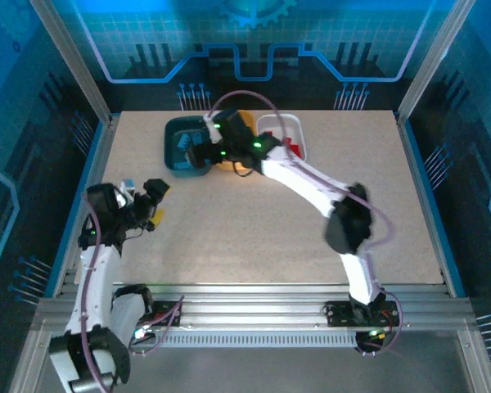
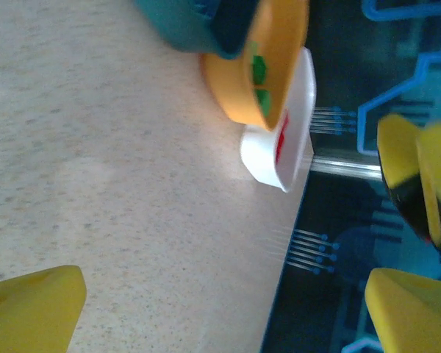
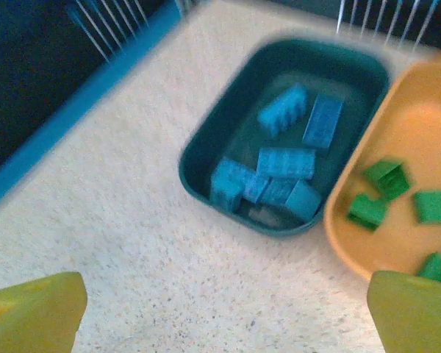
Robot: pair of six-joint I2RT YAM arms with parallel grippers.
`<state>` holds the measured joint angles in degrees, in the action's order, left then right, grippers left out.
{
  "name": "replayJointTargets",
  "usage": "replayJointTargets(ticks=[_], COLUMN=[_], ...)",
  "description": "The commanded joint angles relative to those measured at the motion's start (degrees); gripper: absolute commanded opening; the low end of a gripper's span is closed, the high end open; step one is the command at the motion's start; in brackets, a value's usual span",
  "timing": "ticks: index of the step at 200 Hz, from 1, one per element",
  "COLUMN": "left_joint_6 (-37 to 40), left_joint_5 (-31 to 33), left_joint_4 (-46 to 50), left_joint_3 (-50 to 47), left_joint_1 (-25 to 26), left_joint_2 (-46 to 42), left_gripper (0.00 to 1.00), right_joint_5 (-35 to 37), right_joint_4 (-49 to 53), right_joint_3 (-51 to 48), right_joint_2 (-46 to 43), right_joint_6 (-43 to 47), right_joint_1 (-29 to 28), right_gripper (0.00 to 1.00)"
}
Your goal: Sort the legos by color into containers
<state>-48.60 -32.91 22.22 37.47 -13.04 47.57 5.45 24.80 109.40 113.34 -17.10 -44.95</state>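
The left pincer (image 1: 157,203) is hanging spread and empty at the desk's (image 1: 254,229) nine o'clock edge. The right pincer (image 3: 224,312) is hovering spread and empty; the teal tub (image 3: 202,158) of blue bricks (image 3: 285,162) is lying at its twelve o'clock, the orange tub (image 3: 419,110) with green bricks (image 3: 367,209) at two, the white tub (image 1: 272,129) just beside that.

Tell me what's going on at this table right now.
Two robot arms are sorting small bricks by color. The right tool hangs open above the dark teal tub, which holds light blue bricks, and it grips nothing. Beside that tub, the orange-yellow tub holds green bricks and the white tub holds red bricks. The left tool sits open and empty near the left edge of the table, away from the tubs. Sorting looks well along.
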Motion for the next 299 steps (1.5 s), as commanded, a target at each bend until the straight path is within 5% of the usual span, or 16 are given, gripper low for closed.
replayJointTargets(ticks=[1,23,37,50,64,88,122,138,162,173,202,216,241,299], left_joint_6=[8.29,6.66,9.16,17.20,23.86,35.37,40.42,41.54,42.02,42.35,43.30,42.94,45.52,48.69], left_joint_5=[22.97,24.96,32.62,37.22,39.41,38.14,38.87,37.72,32.12,31.47,29.79,27.95,29.00,25.53], left_joint_4=[11.18,-9.41,-18.89,-26.61,-35.23,-55.50,-79.84,-64.36,-71.23,-70.41,-102.53,-85.64,-78.34,-75.94], left_joint_3=[7.51,-3.14,-9.57,-13.98,-18.58,-25.98,-27.52,-21.77,-21.04,-20.07,-27.01,-22.74,-17.67,-15.95], left_joint_1=[8.17,9.90,10.65,11.94,12.40,12.64,12.01,10.60,7.86,7.53,7.46,6.16,8.41,10.05], left_joint_2=[-4.78,-12.18,-15.53,-15.90,-13.88,-2.10,24.62,22.28,27.89,28.55,45.99,39.94,41.05,41.29], left_gripper=[0.99,0.99,0.99,0.99,0.99,0.99,0.99,0.99,0.99,0.99,0.99,0.99,0.99,0.99], right_joint_5=[10.97,18.70,25.64,14.70,3.35,-5.63,-12.83,-14.59,-14.97,-16.90,-14.76,-15.74,-6.93,-6.34], right_joint_4=[-15.28,-28.38,-21.19,-9.64,-8.22,-22.72,-45.24,-54.17,-68.37,-64.63,-73.50,-78.52,-67.85,-67.85], right_joint_3=[-21.12,-43.10,-46.08,-46.22,-51.16,-68.79,-86.69,-90.25,-91.67,-89.30,-90.64,-90.38,-84.46,-84.53], right_joint_2=[-19.12,-33.68,-37.43,-40.68,-45.20,-56.26,-57.76,-52.50,-40.53,-39.90,-33.48,-27.57,-27.20,-27.09], right_joint_6=[7.32,16.12,17.95,19.66,18.71,30.97,21.16,19.05,17.41,18.98,15.21,14.94,17.70,17.80], right_joint_1=[-2.07,-3.29,-0.60,6.78,16.55,26.13,41.44,43.85,44.37,44.95,47.54,47.86,43.13,42.84], right_gripper=[1.00,1.00,1.00,1.00,1.00,1.00,1.00,1.00,1.00,1.00,1.00,1.00,1.00,1.00])
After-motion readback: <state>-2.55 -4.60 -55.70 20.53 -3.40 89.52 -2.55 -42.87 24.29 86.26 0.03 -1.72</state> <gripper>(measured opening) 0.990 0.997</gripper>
